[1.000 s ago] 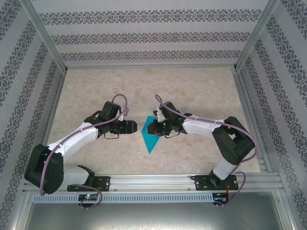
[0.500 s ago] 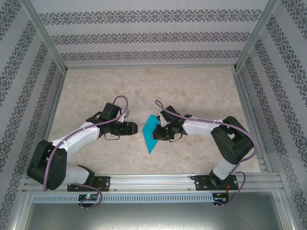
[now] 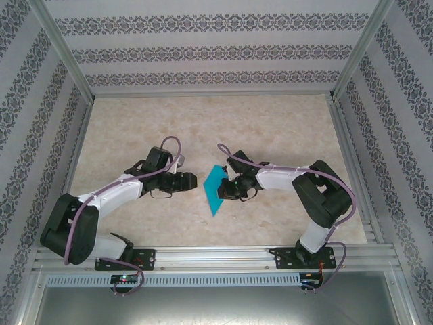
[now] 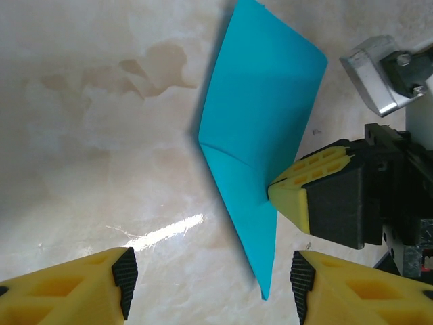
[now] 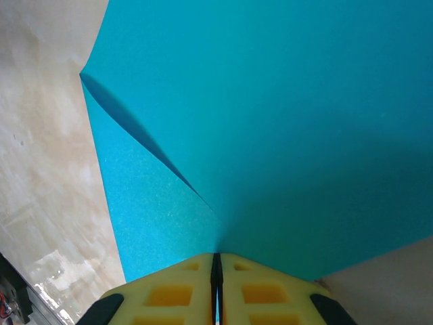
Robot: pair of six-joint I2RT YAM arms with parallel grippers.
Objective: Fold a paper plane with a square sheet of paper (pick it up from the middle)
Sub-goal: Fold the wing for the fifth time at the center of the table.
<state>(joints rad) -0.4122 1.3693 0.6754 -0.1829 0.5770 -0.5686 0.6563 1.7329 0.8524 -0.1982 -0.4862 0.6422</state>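
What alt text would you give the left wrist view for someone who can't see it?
A teal sheet of paper, bent along a crease, lies on a pale marbled table, pinched at its right edge by the shut, yellow-tipped right gripper. The left gripper frames the bottom edge, its yellow jaws open and empty.

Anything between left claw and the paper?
Nothing. The left wrist view shows bare table between the open left claw and the paper.
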